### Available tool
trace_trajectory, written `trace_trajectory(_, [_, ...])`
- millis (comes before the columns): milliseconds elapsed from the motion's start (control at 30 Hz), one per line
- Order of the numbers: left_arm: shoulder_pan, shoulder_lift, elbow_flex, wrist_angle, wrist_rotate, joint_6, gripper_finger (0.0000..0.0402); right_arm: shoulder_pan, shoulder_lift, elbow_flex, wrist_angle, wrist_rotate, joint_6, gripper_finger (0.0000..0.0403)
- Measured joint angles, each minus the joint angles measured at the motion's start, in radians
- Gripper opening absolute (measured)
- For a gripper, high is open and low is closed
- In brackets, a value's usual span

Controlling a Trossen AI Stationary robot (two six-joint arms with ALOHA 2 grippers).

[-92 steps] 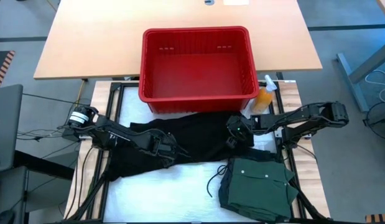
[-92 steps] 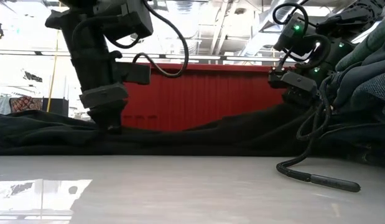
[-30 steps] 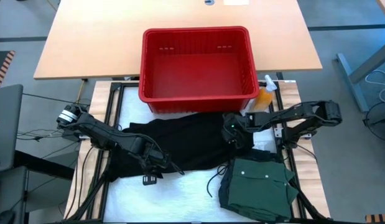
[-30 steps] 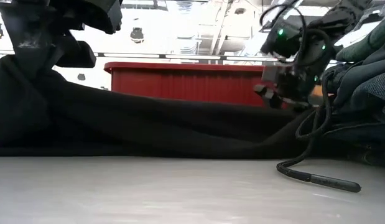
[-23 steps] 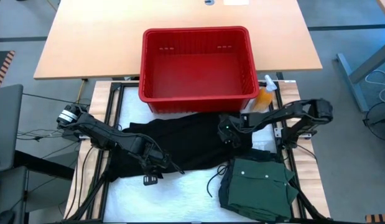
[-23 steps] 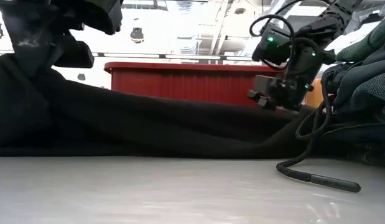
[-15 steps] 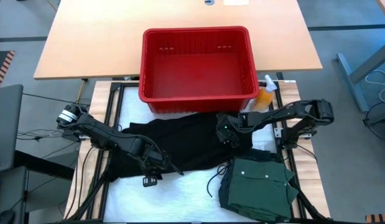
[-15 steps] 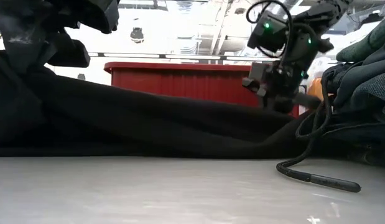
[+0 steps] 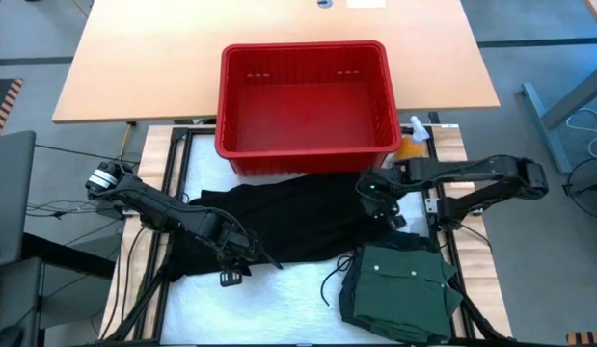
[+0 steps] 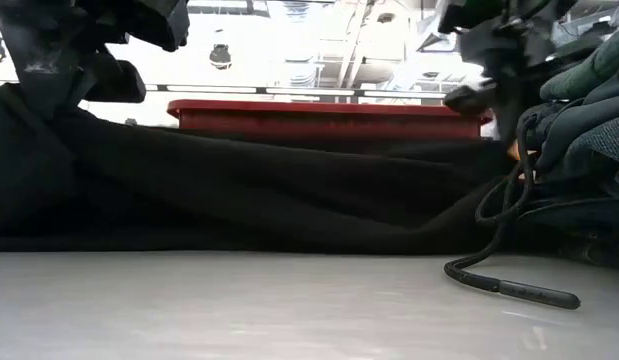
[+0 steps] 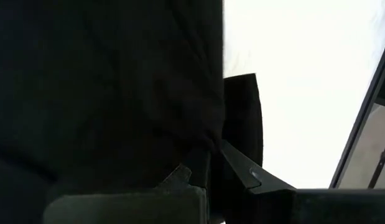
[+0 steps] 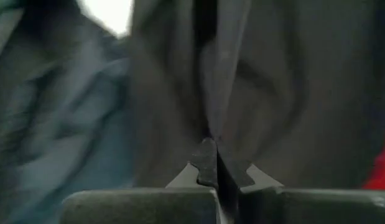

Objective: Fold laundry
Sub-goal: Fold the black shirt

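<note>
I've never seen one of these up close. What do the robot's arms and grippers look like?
Two slim jointed arms, matte black, with black cables looped alongside. The left arm has a silvery round joint at its base; the right arm shows a small green light. Each gripper ends in two dark, flat, tapering fingers.

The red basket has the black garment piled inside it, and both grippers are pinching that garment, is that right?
Not quite. The high view shows the red basket empty; the black garment lies on the table in front of it. The left gripper and right gripper are indeed shut on it.

A garment (image 9: 288, 217) lies spread across the desk (image 9: 298, 284) just in front of the basket (image 9: 306, 96), a spray bottle (image 9: 411, 146) beside the basket's right corner and a stack of folded clothes at front right.
</note>
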Motion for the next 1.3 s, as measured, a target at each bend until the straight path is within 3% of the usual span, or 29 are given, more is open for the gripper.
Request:
trace_trajectory(167, [-0.018,0.000,0.000,-0.003,-0.004,-0.009,0.0000,0.079,-0.068,0.000,-0.104,-0.151,0.157,0.0013])
trace_trajectory(333, [-0.026,0.000,0.001,-0.008,-0.009,-0.025,0.0000,0.208,-0.124,0.005,0.046,-0.254,0.321,0.0013])
trace_trajectory(467, [-0.029,-0.023,0.054,-0.098,-0.043,-0.004,0.0000,0.288,-0.137,0.093,0.102,-0.210,0.377,0.0013])
trace_trajectory(633, [-0.013,-0.096,0.157,-0.146,-0.116,0.031,0.0000,0.305,-0.135,0.268,0.095,-0.113,0.377,0.0013])
trace_trajectory(833, [0.018,-0.189,0.296,-0.137,-0.182,0.056,0.0000,0.305,-0.134,0.476,-0.052,-0.009,0.374,0.0013])
trace_trajectory(933, [0.020,-0.229,0.341,-0.136,-0.169,0.040,0.0000,0.307,-0.135,0.557,-0.146,0.016,0.385,0.0013])
trace_trajectory(1100, [-0.009,-0.268,0.354,-0.136,-0.052,-0.083,0.0000,0.349,-0.135,0.603,-0.246,0.021,0.547,0.0013])
trace_trajectory(1300, [-0.107,-0.244,0.354,-0.105,0.003,-0.207,0.0000,0.529,-0.111,0.601,-0.351,0.020,0.807,0.0013])
